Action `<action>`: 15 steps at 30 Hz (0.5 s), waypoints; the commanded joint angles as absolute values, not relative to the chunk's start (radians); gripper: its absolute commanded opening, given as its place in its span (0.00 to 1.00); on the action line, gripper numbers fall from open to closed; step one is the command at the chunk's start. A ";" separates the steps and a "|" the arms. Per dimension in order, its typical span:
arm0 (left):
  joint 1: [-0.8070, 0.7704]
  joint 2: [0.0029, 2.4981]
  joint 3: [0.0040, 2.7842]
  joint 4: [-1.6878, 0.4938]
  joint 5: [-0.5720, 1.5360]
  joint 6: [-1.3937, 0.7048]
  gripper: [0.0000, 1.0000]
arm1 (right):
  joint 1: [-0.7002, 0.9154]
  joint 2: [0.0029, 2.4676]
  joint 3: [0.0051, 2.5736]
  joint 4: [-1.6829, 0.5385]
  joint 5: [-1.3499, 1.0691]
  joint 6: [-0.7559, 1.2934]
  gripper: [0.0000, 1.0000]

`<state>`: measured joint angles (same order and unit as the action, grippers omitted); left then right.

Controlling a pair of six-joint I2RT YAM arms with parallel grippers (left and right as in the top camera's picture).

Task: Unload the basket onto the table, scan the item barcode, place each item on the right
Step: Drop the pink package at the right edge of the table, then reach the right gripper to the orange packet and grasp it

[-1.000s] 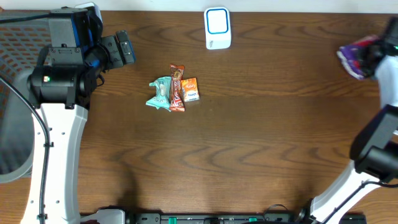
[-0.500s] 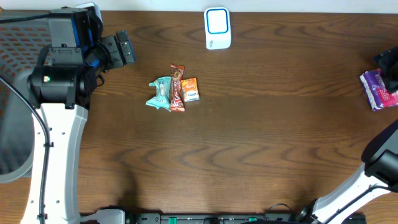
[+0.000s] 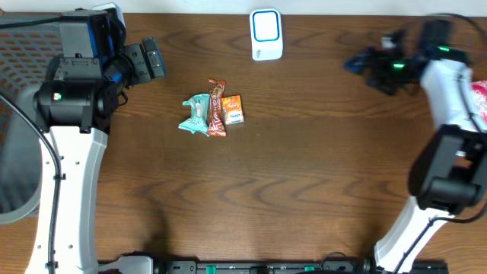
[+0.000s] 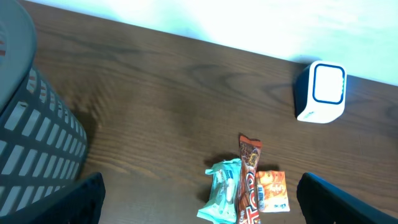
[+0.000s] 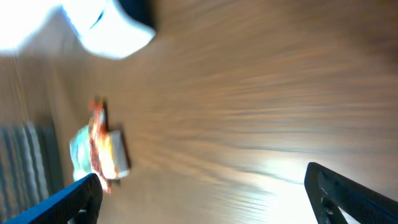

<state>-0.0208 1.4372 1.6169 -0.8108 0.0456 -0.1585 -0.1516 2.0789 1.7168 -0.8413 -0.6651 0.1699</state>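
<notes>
Two pincers, what have they got? my spotter asks.

Nothing, I answer. The right pincer (image 3: 358, 62) hangs with its fingers spread wide and bare, off the scanner's (image 3: 266, 34) right side. Its wrist view is blurred. The left pincer (image 3: 152, 59) is just as wide and empty, well off the scanner's left side.

And the items?

Three lie bunched on the worktop (image 3: 319, 183), in front of the scanner and a little to its left. There is a teal packet (image 3: 195, 114), a brown bar (image 3: 217, 107) touching it, and an orange packet (image 3: 233, 109) against the bar on the scanner's side.

How will you go?

I'd take the orange packet first, since it sits on the outside of the bunch. I'd set the fingers astride its free edges so the neighbours aren't dragged, and lift clear. Then I'd turn the printed side to the scanner's blue-rimmed face and hold it steady. I can't tell from here where the barcode is.
</notes>
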 commanded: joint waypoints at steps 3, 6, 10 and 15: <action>-0.018 1.443 1.627 -0.811 0.033 -0.162 0.98 | 0.065 2.084 1.705 -0.832 -0.521 0.089 0.99; -0.018 1.443 1.627 -0.811 0.033 -0.162 0.98 | 0.173 2.086 1.705 -0.793 -0.434 0.089 0.99; -0.018 1.443 1.627 -0.811 0.033 -0.162 0.98 | 0.295 2.094 1.705 -0.748 -0.424 0.089 0.99; -0.018 1.443 1.627 -0.811 0.033 -0.162 0.98 | 0.393 2.114 1.705 -0.709 -0.393 0.116 0.93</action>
<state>-0.0208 1.4372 1.6169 -0.8108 0.0456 -0.1585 0.3576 2.0834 1.7119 -0.7246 -0.4431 0.1093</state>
